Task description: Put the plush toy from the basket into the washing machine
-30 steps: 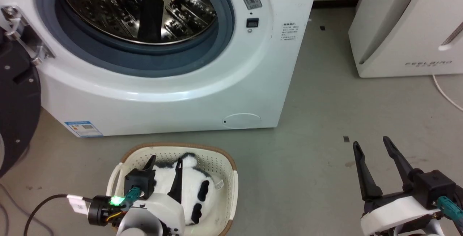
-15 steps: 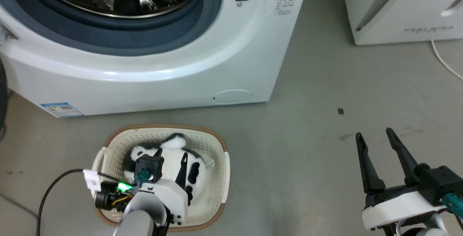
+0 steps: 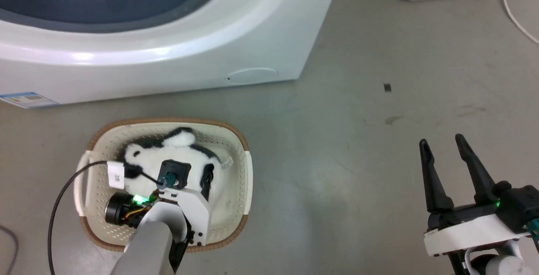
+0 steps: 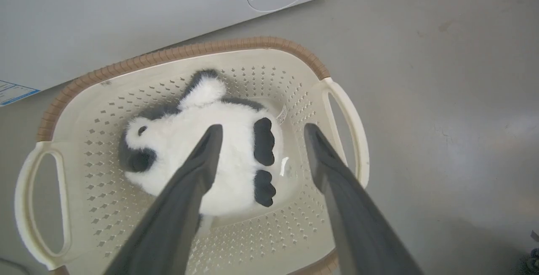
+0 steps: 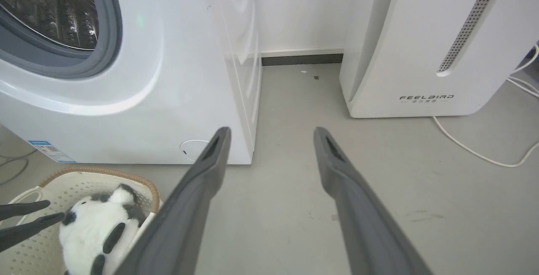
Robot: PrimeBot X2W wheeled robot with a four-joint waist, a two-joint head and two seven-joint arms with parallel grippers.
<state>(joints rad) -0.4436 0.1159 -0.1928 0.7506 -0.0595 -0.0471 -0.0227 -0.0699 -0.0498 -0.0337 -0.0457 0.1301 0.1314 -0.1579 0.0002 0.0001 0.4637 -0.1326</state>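
The plush toy (image 4: 227,157), white and fluffy with black limbs, lies on its side in the cream basket (image 4: 210,47) on the floor, just in front of the washing machine (image 3: 168,56). My left gripper (image 4: 263,128) points down into the basket and is open; its fingers straddle the toy's black-limbed end without closing on it. In the head view the left wrist covers part of the toy (image 3: 168,153) and the basket (image 3: 97,207). My right gripper (image 3: 441,140) hangs open over bare floor to the right, holding nothing. The grey gasket and steel drum (image 5: 50,9) show in the right wrist view.
A white slanted appliance marked FEELBIRD (image 5: 421,47) stands right of the washer, with a white cord (image 5: 476,148) trailing on the floor. A black cable (image 3: 59,207) loops from my left wrist. Grey floor (image 3: 337,161) lies open between basket and right gripper.
The head camera has tipped down, so the washer's opening has slid off the top. My left gripper has turned to point more steeply down over the toy, still open. The right gripper has barely moved.
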